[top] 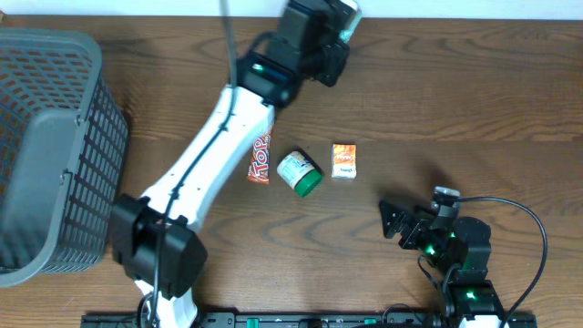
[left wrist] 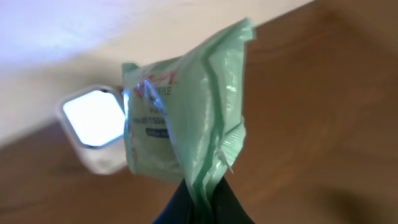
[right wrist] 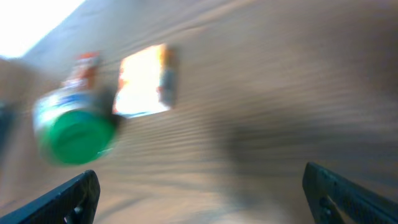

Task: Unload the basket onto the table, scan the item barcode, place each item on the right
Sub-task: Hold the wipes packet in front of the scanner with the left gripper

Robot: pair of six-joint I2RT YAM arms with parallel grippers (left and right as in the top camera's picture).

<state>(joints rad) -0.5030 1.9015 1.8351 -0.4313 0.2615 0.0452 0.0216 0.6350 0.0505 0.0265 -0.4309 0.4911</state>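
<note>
The item is a pale green plastic packet (left wrist: 180,118) with printed text on the side facing the left wrist camera. My left gripper (left wrist: 202,186) is shut on its lower crimped edge and holds it up above the table's far edge. Just behind the packet, to its left, stands a white scanner (left wrist: 93,121) with a bright lit window. In the overhead view my left gripper (top: 335,41) is at the top centre, and only a sliver of the packet (top: 345,33) shows there. My right gripper (top: 392,219) is moving, open, near the front right, with nothing between its fingers.
On the table's middle lie a red and orange snack bar (top: 260,157), a jar with a green lid (top: 300,173) and a small orange box (top: 343,160). A dark mesh basket (top: 46,155) fills the left side. The right wrist view shows the jar (right wrist: 74,134) and box (right wrist: 144,81) ahead.
</note>
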